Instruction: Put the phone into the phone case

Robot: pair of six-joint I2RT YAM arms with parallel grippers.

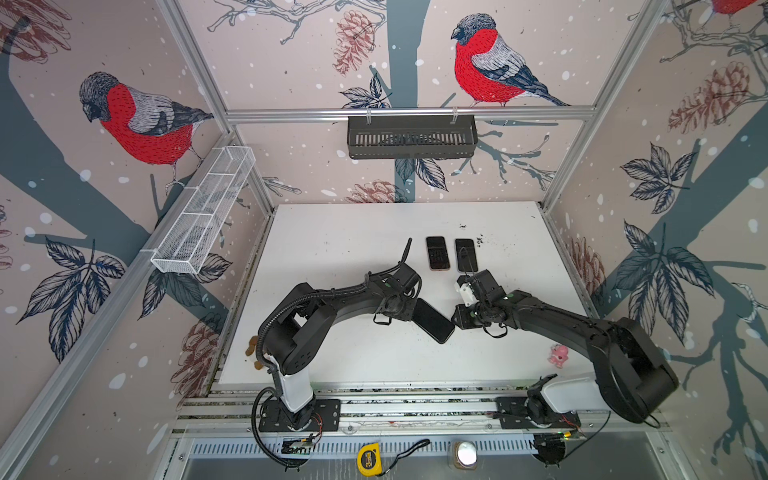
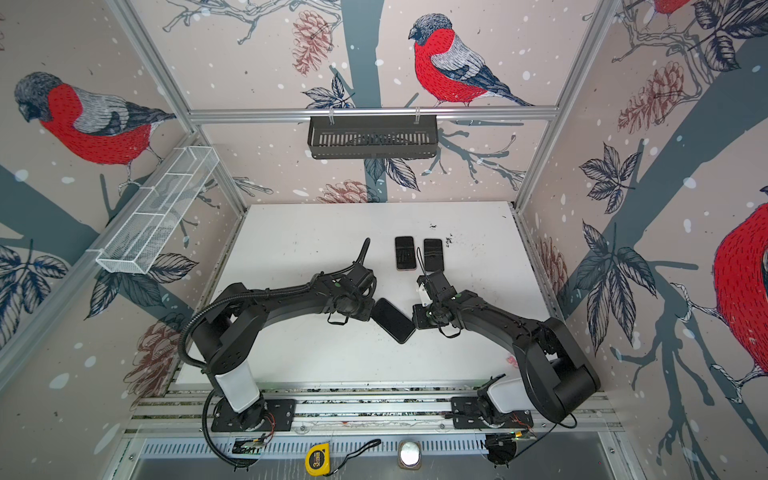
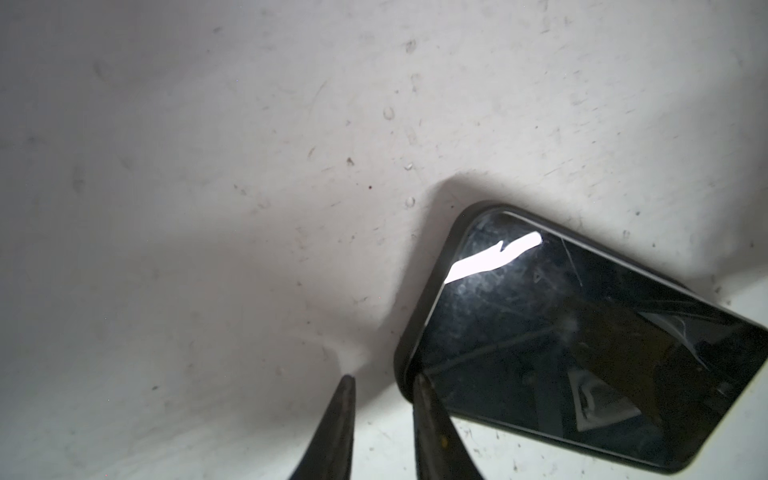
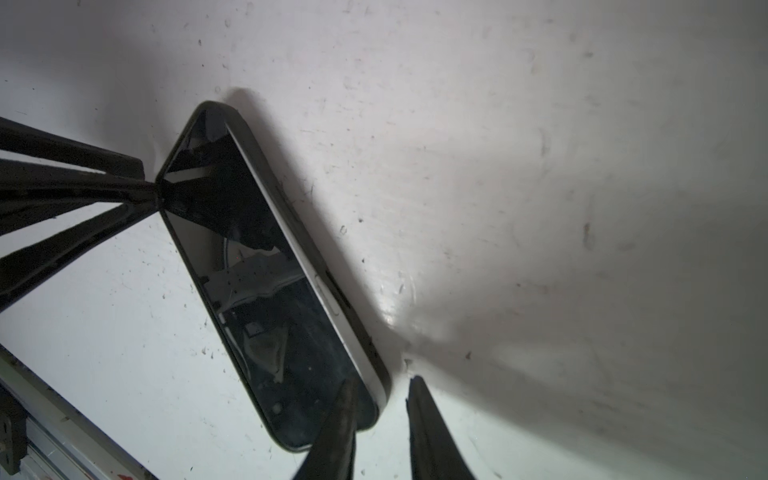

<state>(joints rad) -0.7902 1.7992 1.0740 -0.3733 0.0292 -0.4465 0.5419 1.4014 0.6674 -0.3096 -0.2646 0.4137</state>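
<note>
Where the white surface [image 1: 332, 257] stretches beyond the yellow tape measure [image 1: 368, 459], we see the phone [image 1: 434, 321] lying flat and face up. It is turned on a slant, a little to the right of the tape measure. Its glass is black, glossy and smudged, with thin cracks across it and a bright glare near one corner. A black case [image 3: 417, 328] rims it, and along one long side a pale metal edge of the phone shows just inside that dark rim. The left tool [image 3: 382, 378] sits at the phone's corner farther from the tape measure, its fingers parted a little. One tip overlaps the case's corner and the other is over bare surface just outside it. The right tool [image 4: 380, 380] stands likewise at the opposite end, narrowly spread, with one finger over the glass and one beyond the rim. Two more phones [image 1: 437, 253] lie side by side even farther beyond the tape measure.
</note>
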